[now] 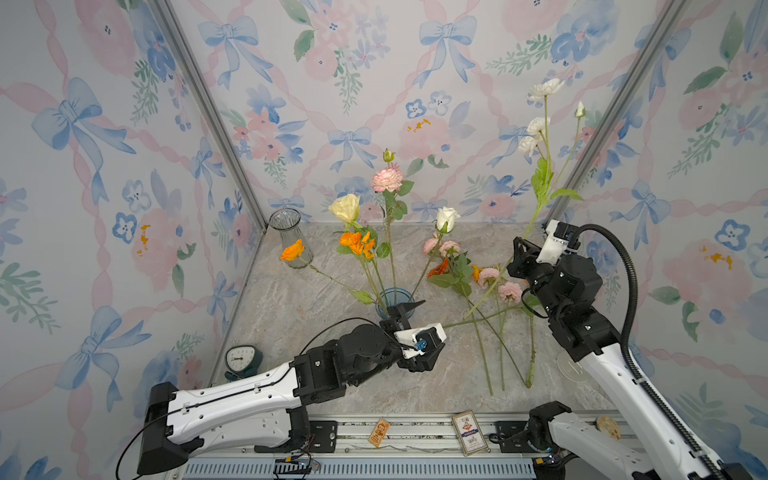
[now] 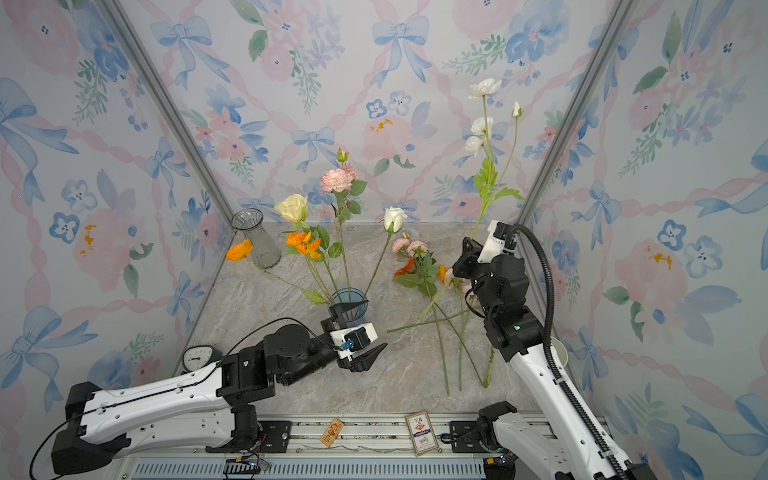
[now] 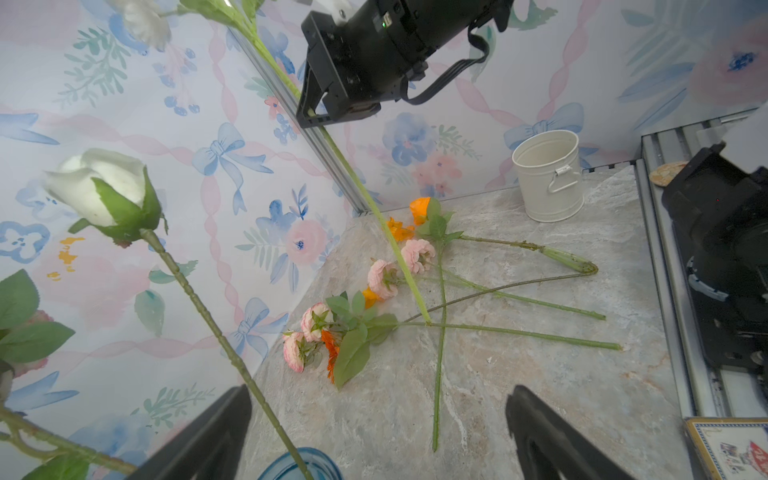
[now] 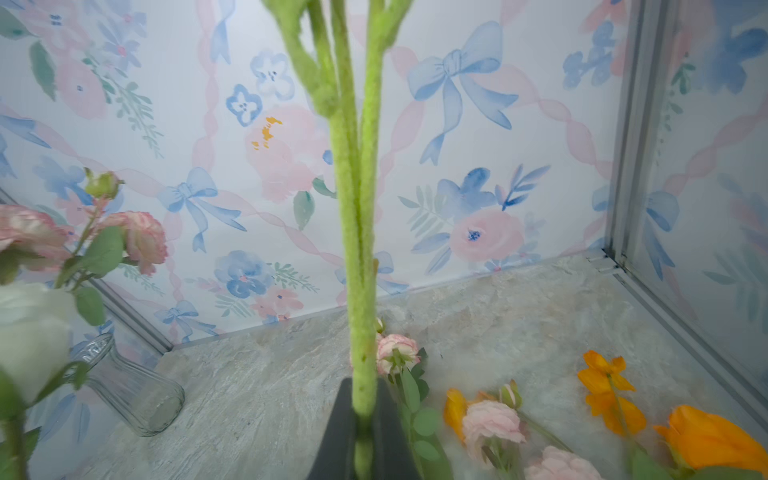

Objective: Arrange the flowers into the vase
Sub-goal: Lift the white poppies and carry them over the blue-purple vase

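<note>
Clamping the right pincer [image 4: 365,419] low on a fuzzy pale-green stem [image 4: 357,249] topped with ruffled white blooms [image 1: 545,88], lifting it steeply above the pink roses [image 1: 510,291] and orange blooms [image 1: 439,268] lying with stems crossing on the marbled worktop [image 1: 291,324]. Hovering the left pincer [image 3: 374,436], spread wide and empty, just beside the blue vase [image 1: 395,300] holding a cream rose [image 1: 345,208], a pink rose [image 1: 386,179], a white rose [image 1: 447,219] and orange poppies [image 1: 355,243].

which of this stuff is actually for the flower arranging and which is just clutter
For the job: blue vase, flowers standing in it, loose flowers, white-flowered stem held aloft.
Lying about: empty clear glass vase, clock, cream bucket, card box, small orange packet.
</note>
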